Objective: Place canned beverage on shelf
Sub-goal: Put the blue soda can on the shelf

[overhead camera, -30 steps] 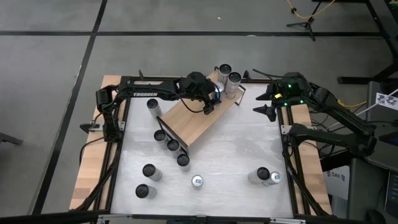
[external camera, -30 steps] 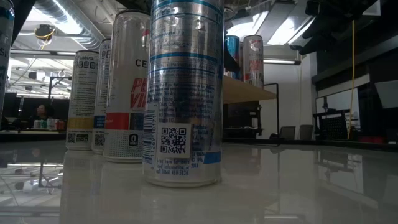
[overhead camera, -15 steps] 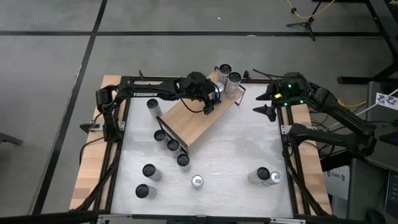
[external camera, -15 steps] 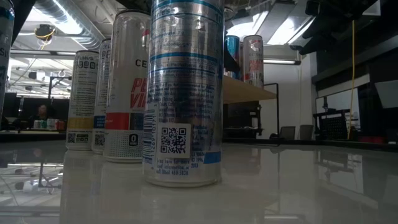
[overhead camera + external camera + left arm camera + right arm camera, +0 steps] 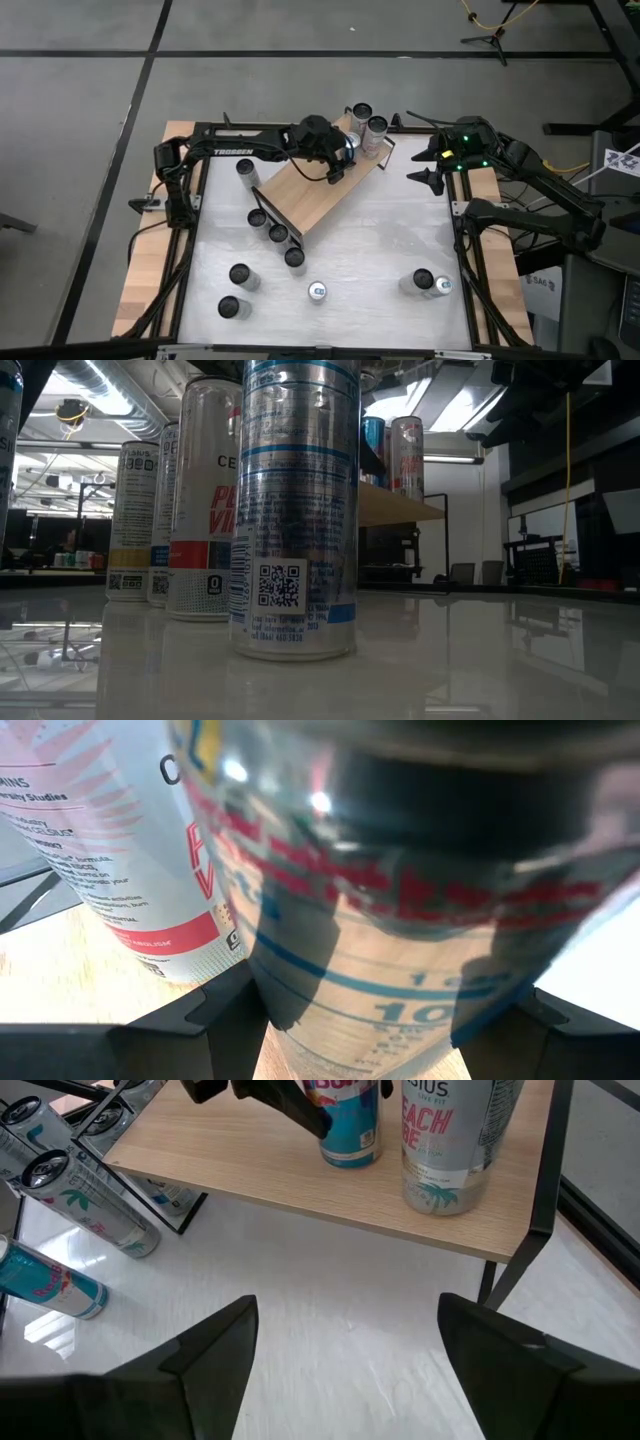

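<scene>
Filling the left wrist view, a can (image 5: pixel 390 920) stands on the shelf (image 5: pixel 320 185).

Wooden shelf (image 5: pixel 318 190) w/ three cans (image 5: pixel 368 122) at far end, on white table (image 5: pixel 370 260); loose cans (image 5: pixel 278 233) around.

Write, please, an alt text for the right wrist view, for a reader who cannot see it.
The wooden shelf stands on the white table with a blue can and a silver can upright on it. The right gripper hangs open above the table before the shelf. More cans stand past the shelf's other end.
</scene>
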Available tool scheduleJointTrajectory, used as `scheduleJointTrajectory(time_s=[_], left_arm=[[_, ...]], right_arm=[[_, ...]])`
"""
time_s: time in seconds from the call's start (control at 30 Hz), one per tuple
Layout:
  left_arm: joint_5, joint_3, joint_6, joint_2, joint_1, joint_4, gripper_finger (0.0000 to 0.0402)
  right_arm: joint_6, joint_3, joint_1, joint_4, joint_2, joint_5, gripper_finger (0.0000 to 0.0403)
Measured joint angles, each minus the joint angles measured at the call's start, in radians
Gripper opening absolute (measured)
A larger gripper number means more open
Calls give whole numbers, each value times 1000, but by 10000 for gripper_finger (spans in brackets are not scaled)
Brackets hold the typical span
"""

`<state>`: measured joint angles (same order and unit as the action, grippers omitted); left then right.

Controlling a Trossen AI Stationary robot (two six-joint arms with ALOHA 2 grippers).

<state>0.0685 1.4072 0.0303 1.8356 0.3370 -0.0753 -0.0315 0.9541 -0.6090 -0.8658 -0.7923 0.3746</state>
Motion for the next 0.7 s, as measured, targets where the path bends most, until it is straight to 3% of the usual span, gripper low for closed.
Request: scheduleJointTrajectory(time_s=[0.23,0.7], left_arm=[[-2,0,3,-14,-6,53,261],[-4,0,8,-124,-5,-69,261]], right_arm=[[0,0,0,0,0,0,305],[0,0,0,0,0,0,305]])
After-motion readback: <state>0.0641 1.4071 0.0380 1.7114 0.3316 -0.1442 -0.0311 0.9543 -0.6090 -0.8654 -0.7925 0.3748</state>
